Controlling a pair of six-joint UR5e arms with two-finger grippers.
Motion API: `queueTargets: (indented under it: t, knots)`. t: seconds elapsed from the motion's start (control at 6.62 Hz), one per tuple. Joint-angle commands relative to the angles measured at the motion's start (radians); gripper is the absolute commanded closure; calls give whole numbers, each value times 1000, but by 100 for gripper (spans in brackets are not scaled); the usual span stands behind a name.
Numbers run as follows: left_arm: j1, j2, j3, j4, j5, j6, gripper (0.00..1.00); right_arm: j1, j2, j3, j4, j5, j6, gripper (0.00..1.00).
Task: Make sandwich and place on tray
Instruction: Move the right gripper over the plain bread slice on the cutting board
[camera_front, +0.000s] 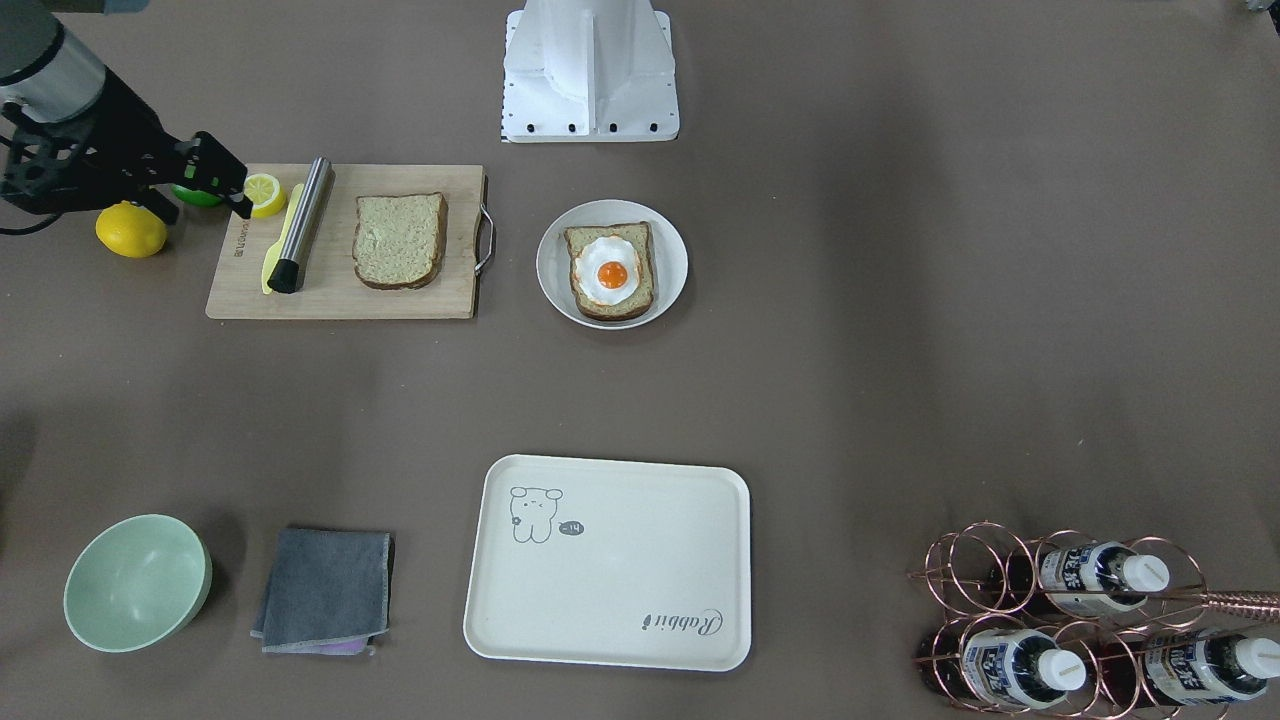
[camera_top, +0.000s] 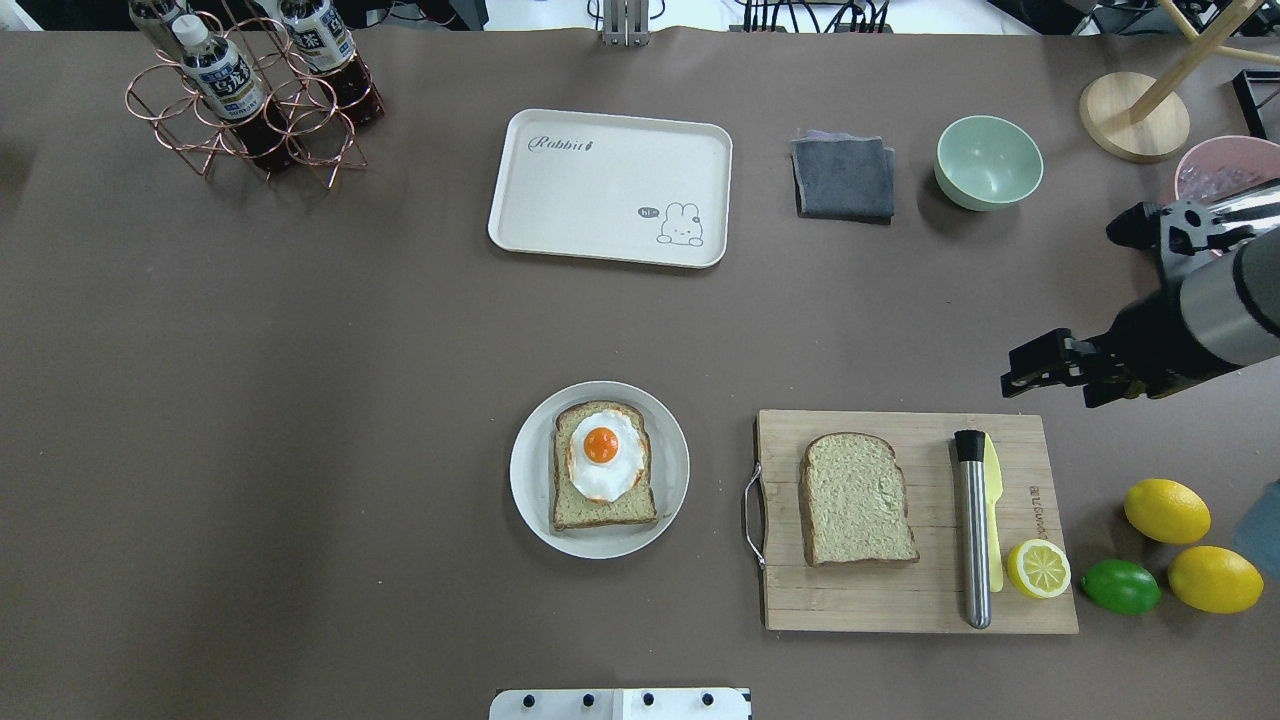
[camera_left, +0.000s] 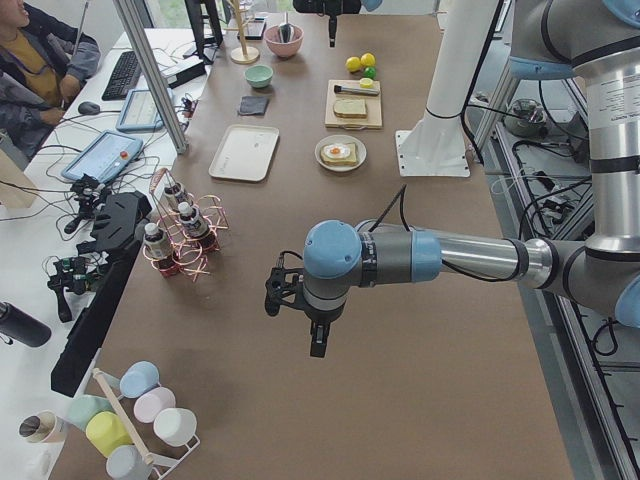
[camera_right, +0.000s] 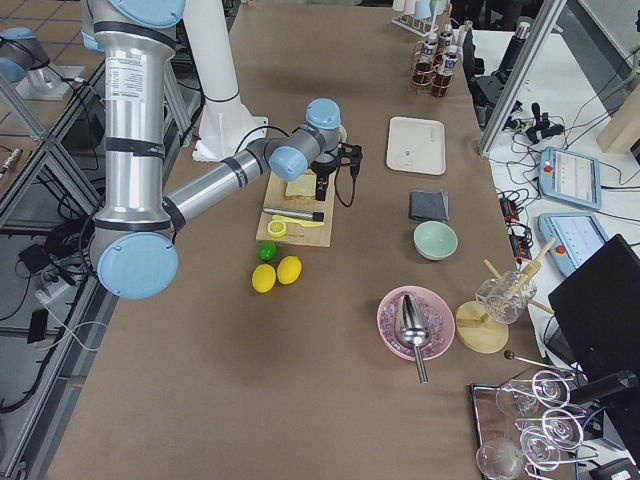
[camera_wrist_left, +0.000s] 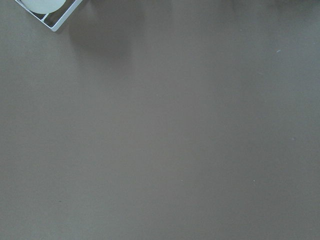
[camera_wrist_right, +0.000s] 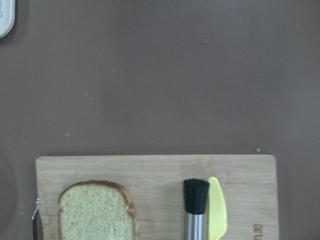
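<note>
One brown bread slice (camera_front: 399, 240) lies on the wooden cutting board (camera_front: 340, 300); it also shows in the right wrist view (camera_wrist_right: 97, 210). The second slice (camera_front: 640, 300) lies on a round white plate (camera_front: 552, 262) with the fried egg (camera_front: 611, 272) on top. The cream tray (camera_front: 610, 580) lies bare across the table from the plate. My right gripper (camera_top: 1012, 372) hovers by the board's far right corner and looks open and empty. My left gripper (camera_left: 316, 345) shows only in the exterior left view, over bare table far from the food; I cannot tell whether it is open or shut.
On the board lie a steel rod (camera_front: 302, 222), a yellow knife (camera_front: 283, 240) and a half lemon (camera_front: 264, 193). Two lemons (camera_top: 1166, 510) and a lime (camera_top: 1120, 586) lie beside it. A green bowl (camera_front: 136, 582), a grey cloth (camera_front: 325, 590) and a copper bottle rack (camera_front: 1080, 620) flank the tray.
</note>
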Motion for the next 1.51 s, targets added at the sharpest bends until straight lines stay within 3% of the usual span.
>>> queueTargets:
  t: [0.0,0.15,0.45,0.6,0.91,1.36]
  knots:
    - [20,-33,-5,6,0,-35,3,-166,39,-5,7,-127,41,10]
    - [54,-36,-3,6,8,-75,3,-231,45,-8,7,-195,42,10]
    - [68,-33,0,6,11,-76,3,-288,61,-44,10,-240,45,10]
    - [68,-33,-3,6,11,-76,3,-297,82,-80,12,-239,100,11]
    - [63,-33,-9,9,50,-80,3,-316,112,-210,198,-234,215,15]
    - [57,-22,-12,9,57,-80,3,-311,78,-189,199,-222,214,26]
